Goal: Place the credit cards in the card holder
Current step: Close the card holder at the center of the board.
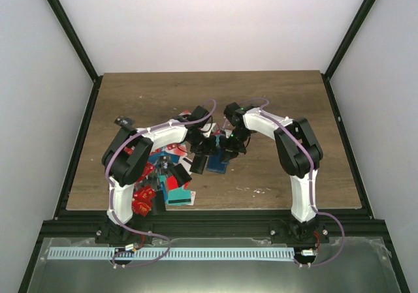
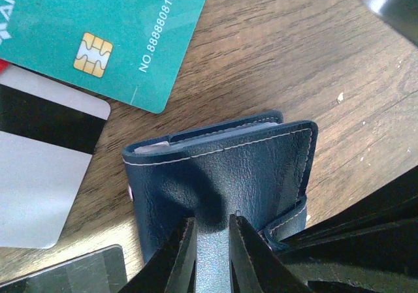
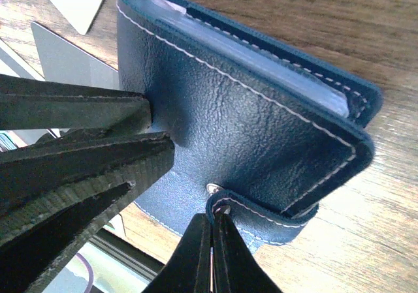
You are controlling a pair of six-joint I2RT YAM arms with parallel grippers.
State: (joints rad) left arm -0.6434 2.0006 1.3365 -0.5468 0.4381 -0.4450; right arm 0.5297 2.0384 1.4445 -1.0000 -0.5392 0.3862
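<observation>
**Item:** card holder [image 2: 222, 182], dark blue grained leather with white stitching, folded over.

**Position:** It lies straight ahead of the left gripper [image 2: 212, 233], whose jaws are part open over the face of the cover. The clasp tab [image 3: 225, 205] sits at the very tips of the right gripper [image 3: 213, 231], whose jaws are pinched tight on it. The snap stud [image 3: 212, 188] is just beyond those tips. A pale layer shows between the covers on the side away from both sets of jaws; whether it is cards or lining cannot be told.

**Loose stock on the wooden table [image 2: 313, 58]:**
- A teal chip card [image 2: 98, 25] lies beyond the left jaws and off to one side.
- A white card with a black magnetic stripe [image 2: 39, 169] lies beside the holder on that same side.
- A dark card [image 2: 85, 273] lies close against the outer face of one left finger.
- The heap of credit cards [image 1: 145, 200], of mixed colours, sits well behind both sets of jaws.

**Hazards, as judged:**
- The hold on the tab is shallow, so a pull could slip it free.
- If the arms pull out of step, the holder could twist or drag away from under the left jaws.
- If the holder tips once unfastened, anything inside could slide out.
- A shift of the left jaws could scuff the neighbouring dark card along the table.
- The right gripper is occupied, so it is not free to fetch a card.
</observation>
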